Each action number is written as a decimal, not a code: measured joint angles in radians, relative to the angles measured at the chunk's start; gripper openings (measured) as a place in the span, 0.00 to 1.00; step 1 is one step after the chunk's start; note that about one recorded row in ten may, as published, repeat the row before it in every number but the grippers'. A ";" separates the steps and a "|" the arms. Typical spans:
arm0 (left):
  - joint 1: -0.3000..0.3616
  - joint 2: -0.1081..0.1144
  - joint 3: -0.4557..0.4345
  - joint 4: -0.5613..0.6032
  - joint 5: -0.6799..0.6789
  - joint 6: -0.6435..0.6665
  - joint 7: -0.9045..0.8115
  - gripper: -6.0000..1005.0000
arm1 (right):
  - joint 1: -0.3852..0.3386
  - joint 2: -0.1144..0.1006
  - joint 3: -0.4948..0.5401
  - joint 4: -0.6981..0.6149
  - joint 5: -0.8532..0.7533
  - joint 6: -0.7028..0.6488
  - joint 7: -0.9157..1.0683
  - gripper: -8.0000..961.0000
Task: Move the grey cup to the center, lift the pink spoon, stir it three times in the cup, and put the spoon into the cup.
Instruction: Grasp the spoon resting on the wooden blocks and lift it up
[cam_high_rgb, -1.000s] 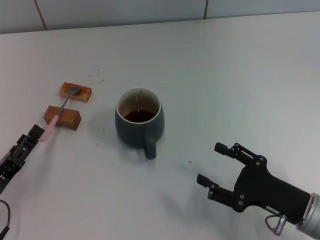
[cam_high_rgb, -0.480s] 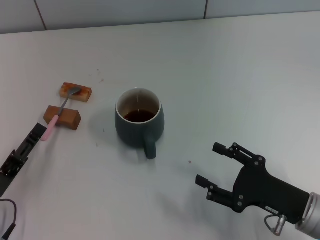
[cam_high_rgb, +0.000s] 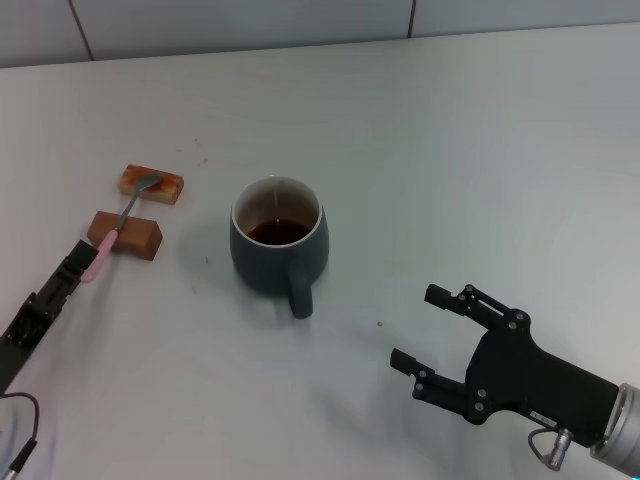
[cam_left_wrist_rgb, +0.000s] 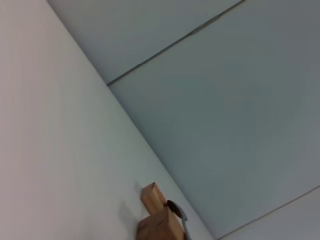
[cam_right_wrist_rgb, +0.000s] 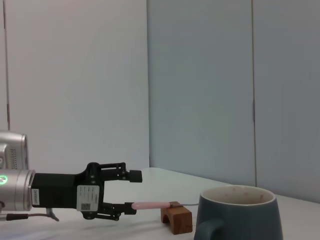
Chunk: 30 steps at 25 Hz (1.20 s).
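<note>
The grey cup (cam_high_rgb: 278, 247) stands mid-table with dark liquid inside, its handle toward me; it also shows in the right wrist view (cam_right_wrist_rgb: 235, 215). The pink spoon (cam_high_rgb: 112, 236) lies across two brown blocks, bowl on the far one, pink handle end toward my left gripper (cam_high_rgb: 80, 260). In the right wrist view that gripper (cam_right_wrist_rgb: 134, 191) is open, its lower finger beside the tip of the spoon's pink handle (cam_right_wrist_rgb: 150, 205). My right gripper (cam_high_rgb: 415, 326) is open and empty, low at the front right of the cup.
Two brown blocks hold the spoon: the far one (cam_high_rgb: 152, 183) and the near one (cam_high_rgb: 128, 234), also in the left wrist view (cam_left_wrist_rgb: 159, 220). A tiled wall (cam_high_rgb: 300, 20) backs the white table (cam_high_rgb: 450, 150).
My left gripper has crept slightly forward along the table to the spoon's pink handle end and rolled a little. The right arm, cup and spoon have stayed put.
</note>
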 joint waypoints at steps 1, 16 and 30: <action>-0.002 0.000 0.001 0.000 0.000 -0.005 -0.005 0.82 | 0.000 0.000 0.000 0.000 -0.001 0.000 0.000 0.83; -0.012 -0.002 0.001 -0.030 0.003 -0.044 -0.035 0.81 | -0.001 0.000 0.000 -0.006 -0.013 0.000 0.000 0.83; -0.027 -0.002 -0.020 -0.055 -0.002 -0.086 -0.053 0.78 | -0.009 0.000 -0.002 -0.018 -0.016 -0.015 0.000 0.83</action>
